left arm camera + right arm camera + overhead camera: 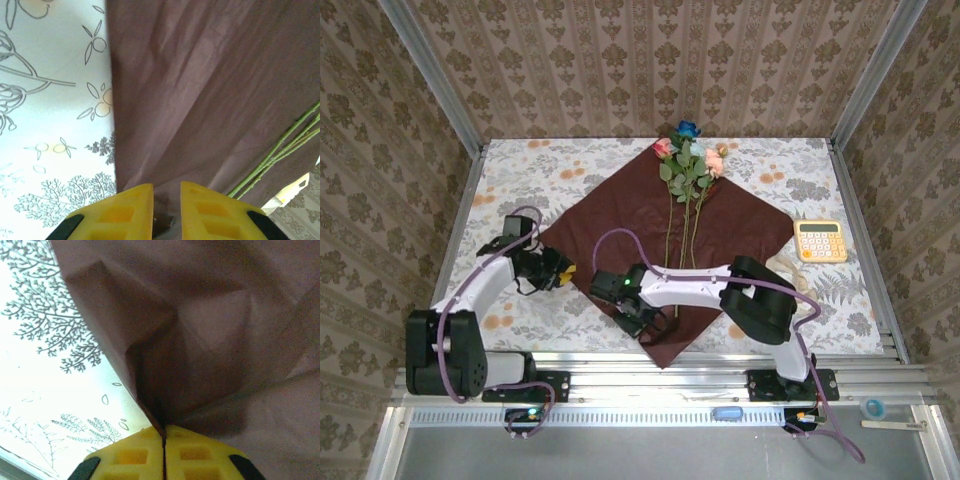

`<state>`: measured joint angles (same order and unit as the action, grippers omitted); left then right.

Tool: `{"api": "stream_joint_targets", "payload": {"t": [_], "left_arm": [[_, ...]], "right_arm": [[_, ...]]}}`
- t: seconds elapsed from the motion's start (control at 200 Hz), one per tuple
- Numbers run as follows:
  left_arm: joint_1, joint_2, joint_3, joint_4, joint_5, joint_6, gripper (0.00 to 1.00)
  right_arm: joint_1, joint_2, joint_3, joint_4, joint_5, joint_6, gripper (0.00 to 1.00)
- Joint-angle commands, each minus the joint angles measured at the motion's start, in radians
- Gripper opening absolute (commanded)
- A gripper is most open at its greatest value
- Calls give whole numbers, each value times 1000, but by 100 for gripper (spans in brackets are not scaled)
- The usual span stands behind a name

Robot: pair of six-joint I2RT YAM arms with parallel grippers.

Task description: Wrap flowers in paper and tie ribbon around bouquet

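While both arms reach in from the near side of the table, the right gripper [632,318] sits lowest, on the near-left edge of the paper [620,215] and just short of its near corner. On its wrist camera the yellow fingers [130,455] are pressed flat together. A fold of the sheet is nipped right at their tips, creasing and lifting away from the pinch.

A little farther up that same edge, close to the paper's left corner, there's the left gripper [558,272]. Its fingers [131,212] stand only a narrow slit apart, and the sheet only shows beyond that slit, so it doesn't have hold of the paper.

The paper lies open, a dark red diamond on the flower-printed tablecloth [540,170]. Along its middle lie the flowers [688,165], their thin green stems pointing toward the near corner and ending beside the right arm.

Off the paper's right corner a pale ribbon [787,268] lies loose on the cloth, partly behind the right arm. Just beyond it is an orange calculator [820,241], its keys and display too small to read.

Farthest off, the blue, pink and peach heads rest at the paper's far corner, the blue one over the tip.
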<state>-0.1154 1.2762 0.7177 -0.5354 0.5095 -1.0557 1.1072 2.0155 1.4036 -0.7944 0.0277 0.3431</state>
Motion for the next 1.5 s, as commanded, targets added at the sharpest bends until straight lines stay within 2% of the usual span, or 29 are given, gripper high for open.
{"api": "stream_joint_targets", "payload": {"t": [0.0, 0.085, 0.22, 0.27, 0.31, 0.515, 0.535, 0.61, 0.835, 0.95, 1.045, 1.125, 1.26, 1.32, 1.365, 1.41, 1.495], "left_arm": [[-59, -69, -36, -60, -1, -127, 27], [-136, -116, -76, -59, -29, -269, 32], [-259, -217, -162, 3, -107, -529, 47], [-281, -250, -195, 41, -130, -606, 65], [-295, -268, -216, 62, -141, -652, 71], [-335, -264, -288, 159, -116, -795, 72], [-368, -258, -293, 172, -116, -809, 72], [-402, -231, -304, 226, -126, -849, 72], [-465, -104, -273, 337, -158, -863, 70], [-471, -64, -261, 353, -171, -849, 67], [-475, -53, -243, 324, -184, -816, 60], [-474, -61, -241, 282, -203, -790, 47], [-457, -74, -233, 197, -243, -712, 12], [-447, -67, -225, 172, -243, -674, 1], [-438, -56, -213, 151, -240, -643, 0], [-430, -39, -196, 128, -233, -612, 0], [-422, 3, -157, 107, -211, -563, 0]], "right_arm": [[-31, -17, 6, -13, -118, -24, 6], [-65, -46, 13, -9, -219, -39, 5], [-119, -60, 26, -9, -377, -59, 2], [-136, -63, 30, -11, -427, -64, 1], [-149, -66, 33, -13, -456, -67, 1], [-194, -36, 71, -63, -571, -88, 0], [-196, -30, 78, -69, -581, -92, 0], [-204, -14, 96, -91, -604, -103, 0], [-213, 1, 109, -116, -642, -118, 0], [-218, 6, 108, -120, -650, -122, 0], [-223, 10, 111, -124, -660, -124, 0], [-228, 15, 116, -134, -672, -129, 0], [-237, 26, 132, -171, -674, -150, 0], [-243, 29, 140, -190, -666, -161, 0], [-250, 29, 143, -199, -654, -170, 0], [-260, 25, 143, -204, -639, -178, 4], [-274, 7, 142, -204, -612, -200, 22]]}}
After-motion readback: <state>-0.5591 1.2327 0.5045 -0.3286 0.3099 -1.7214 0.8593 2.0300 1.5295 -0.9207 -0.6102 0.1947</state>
